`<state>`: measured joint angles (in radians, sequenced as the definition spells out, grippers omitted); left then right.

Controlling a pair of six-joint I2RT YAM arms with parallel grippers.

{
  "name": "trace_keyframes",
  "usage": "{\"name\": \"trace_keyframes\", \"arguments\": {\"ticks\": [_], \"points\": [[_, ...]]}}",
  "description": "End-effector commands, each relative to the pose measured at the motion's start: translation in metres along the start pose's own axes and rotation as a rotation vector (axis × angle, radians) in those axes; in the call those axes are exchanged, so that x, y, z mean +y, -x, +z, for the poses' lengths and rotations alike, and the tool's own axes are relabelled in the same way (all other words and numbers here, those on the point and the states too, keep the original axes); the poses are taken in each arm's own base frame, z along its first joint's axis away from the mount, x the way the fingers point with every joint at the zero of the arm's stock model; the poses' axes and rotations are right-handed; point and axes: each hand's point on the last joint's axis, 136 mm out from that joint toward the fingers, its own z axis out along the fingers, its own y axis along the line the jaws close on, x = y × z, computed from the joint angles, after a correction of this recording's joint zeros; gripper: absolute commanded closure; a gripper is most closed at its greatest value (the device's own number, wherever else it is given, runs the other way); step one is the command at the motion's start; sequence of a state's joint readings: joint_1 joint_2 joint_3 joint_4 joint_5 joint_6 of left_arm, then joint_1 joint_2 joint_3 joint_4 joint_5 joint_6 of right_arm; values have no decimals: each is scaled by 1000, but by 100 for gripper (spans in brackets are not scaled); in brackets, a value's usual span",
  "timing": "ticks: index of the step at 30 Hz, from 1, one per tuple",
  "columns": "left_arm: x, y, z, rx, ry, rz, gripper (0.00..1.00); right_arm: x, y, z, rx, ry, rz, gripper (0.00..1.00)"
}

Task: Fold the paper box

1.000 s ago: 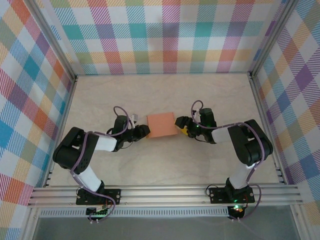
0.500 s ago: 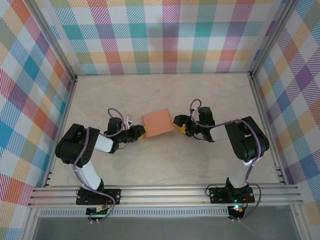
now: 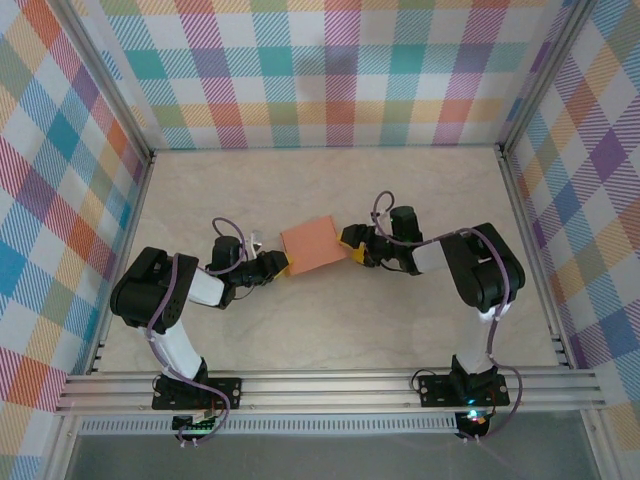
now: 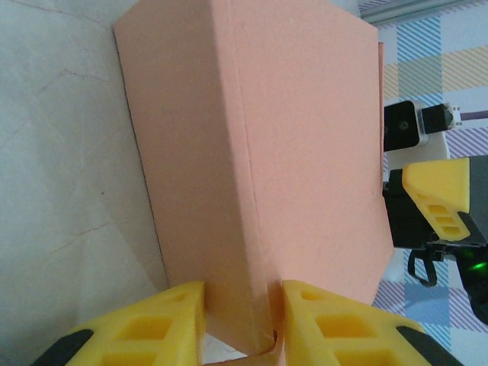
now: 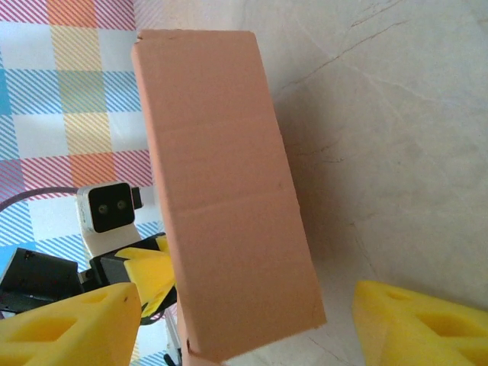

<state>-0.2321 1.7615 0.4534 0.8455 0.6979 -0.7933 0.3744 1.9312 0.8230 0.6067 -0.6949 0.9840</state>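
Salmon-orange thin card box point(image 3: 312, 246), already a closed rectangular shape, has slid slightly toward the left and far edges of the pale marble-look surface point(image 3: 330, 190) and turned a little, staying near its centre. The yellow-fingered left gripper point(image 4: 238, 329) has narrowed and is clamped on the box's near-left end. The right gripper point(image 5: 245, 309) has followed, jaws wide apart astride the opposite end, gripping nothing. Folding looks nearly finished. Multicoloured checked walls point(image 3: 330, 80) stand well apart; only the two grippers crowd the box
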Motion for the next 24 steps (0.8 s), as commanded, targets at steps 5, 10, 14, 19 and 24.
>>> {"name": "trace_keyframes", "arguments": {"ticks": [5, 10, 14, 19, 24], "points": [[30, -14, -4, 26, 80, -68, 71, 12, -6, 18, 100, 23, -30, 26], [27, -11, -5, 16, 76, -62, 71, 26, -2, 28, 114, 81, -41, 33], [27, -11, -5, 16, 80, -59, 69, 37, 0, 25, 101, 115, -44, 48], [20, -5, -6, 4, 68, -48, 62, 47, 5, 16, 58, 113, -43, 56], [3, 7, -12, -38, 51, 4, 44, 56, 10, 5, 34, 124, -39, 59]]}}
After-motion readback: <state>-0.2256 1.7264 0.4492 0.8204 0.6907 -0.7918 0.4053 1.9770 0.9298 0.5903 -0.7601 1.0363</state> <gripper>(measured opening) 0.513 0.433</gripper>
